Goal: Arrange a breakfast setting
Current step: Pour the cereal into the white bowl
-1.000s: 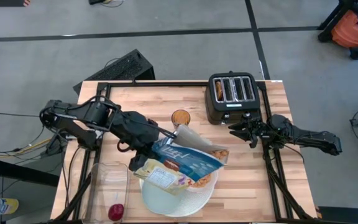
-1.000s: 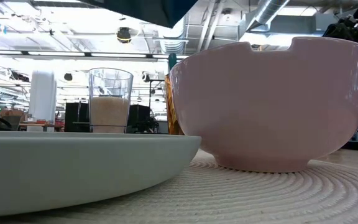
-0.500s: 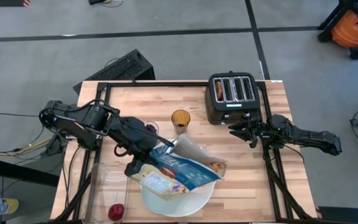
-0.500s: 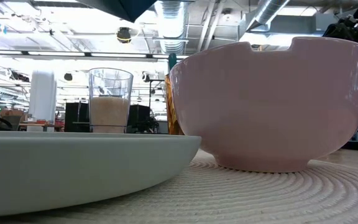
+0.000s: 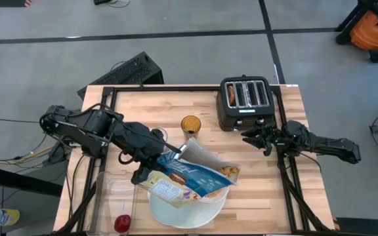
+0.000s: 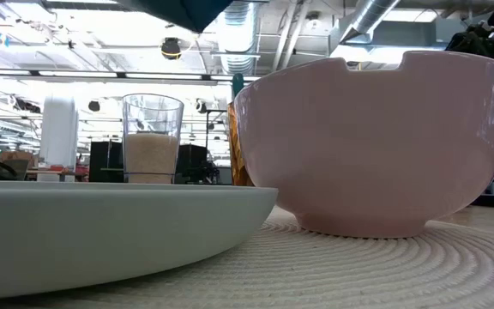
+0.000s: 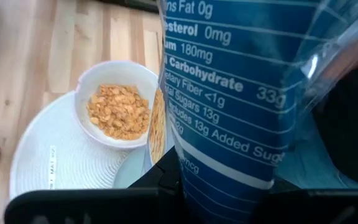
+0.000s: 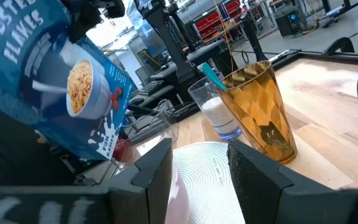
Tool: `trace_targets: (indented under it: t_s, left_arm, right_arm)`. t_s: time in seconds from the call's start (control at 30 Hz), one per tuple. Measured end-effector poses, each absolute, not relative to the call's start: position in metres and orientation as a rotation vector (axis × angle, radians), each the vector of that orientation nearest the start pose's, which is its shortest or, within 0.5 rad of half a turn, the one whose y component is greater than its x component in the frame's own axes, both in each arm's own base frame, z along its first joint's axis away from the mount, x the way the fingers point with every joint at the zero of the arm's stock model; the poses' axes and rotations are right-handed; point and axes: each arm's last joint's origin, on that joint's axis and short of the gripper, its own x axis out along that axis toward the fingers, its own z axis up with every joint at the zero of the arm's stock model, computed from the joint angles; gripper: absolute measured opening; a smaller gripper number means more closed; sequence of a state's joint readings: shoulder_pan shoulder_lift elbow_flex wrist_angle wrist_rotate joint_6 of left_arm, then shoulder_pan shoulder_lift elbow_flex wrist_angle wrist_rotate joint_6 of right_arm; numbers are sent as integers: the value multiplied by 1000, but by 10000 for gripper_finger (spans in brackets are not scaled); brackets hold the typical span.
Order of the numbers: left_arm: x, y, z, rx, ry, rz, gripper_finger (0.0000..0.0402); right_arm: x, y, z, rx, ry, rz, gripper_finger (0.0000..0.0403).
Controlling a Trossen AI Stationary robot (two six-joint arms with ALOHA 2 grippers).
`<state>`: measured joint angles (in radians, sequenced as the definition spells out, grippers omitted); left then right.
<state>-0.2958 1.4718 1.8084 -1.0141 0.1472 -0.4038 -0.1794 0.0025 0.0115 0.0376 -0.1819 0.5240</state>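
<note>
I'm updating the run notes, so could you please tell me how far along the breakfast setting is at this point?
Done: the white bowl already holds orange cereal flakes and sits on the round white placemat. In hand: the left gripper holds the blue cereal box tilted above the plate. Left: set the box down; the red apple waits at the table's near edge. The right gripper waits open beside the toaster.

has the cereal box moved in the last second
Barely. In the high view the blue cereal box, held by the left gripper, has stayed almost in place.
</note>
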Motion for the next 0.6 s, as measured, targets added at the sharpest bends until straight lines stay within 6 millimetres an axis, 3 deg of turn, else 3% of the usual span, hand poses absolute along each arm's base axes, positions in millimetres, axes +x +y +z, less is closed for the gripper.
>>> trace_targets:
  t_s: [0.6]
  left_arm:
    - [231,-68,474,-209,544,-117,50]
  right_arm:
    - [96,-12,171,515,-44,15,178]
